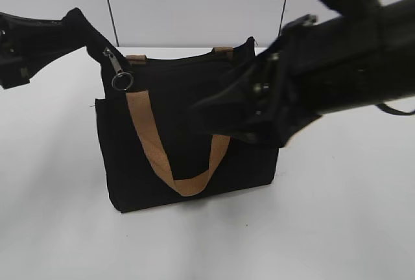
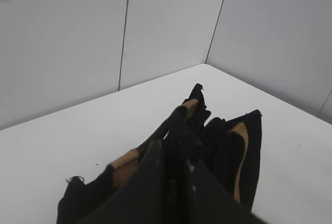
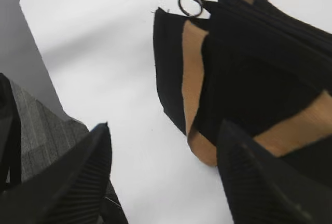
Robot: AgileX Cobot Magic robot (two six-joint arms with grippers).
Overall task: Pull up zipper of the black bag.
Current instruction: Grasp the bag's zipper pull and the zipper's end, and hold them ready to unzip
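The black bag [image 1: 165, 92] stands upright on the white table, one tan handle [image 1: 146, 134] hanging down its front. The zipper pull, a silver tab with a round ring [image 1: 121, 76], hangs at the bag's top left corner; it also shows in the right wrist view [image 3: 190, 2]. My left gripper [image 1: 70, 24] is shut on the bag's black fabric at that top left corner and holds it pulled up and out; the left wrist view [image 2: 179, 149] shows the jaws pinched on the fabric. My right gripper [image 1: 217, 121] is open and empty in front of the bag, right of the pull [image 3: 165, 130].
The white table [image 1: 52, 176] spreads around the bag, with grey wall panels behind. The right arm's bulk [image 1: 350, 53] hides the bag's upper right part in the exterior view. The table's edge and dark floor [image 3: 36, 115] show in the right wrist view.
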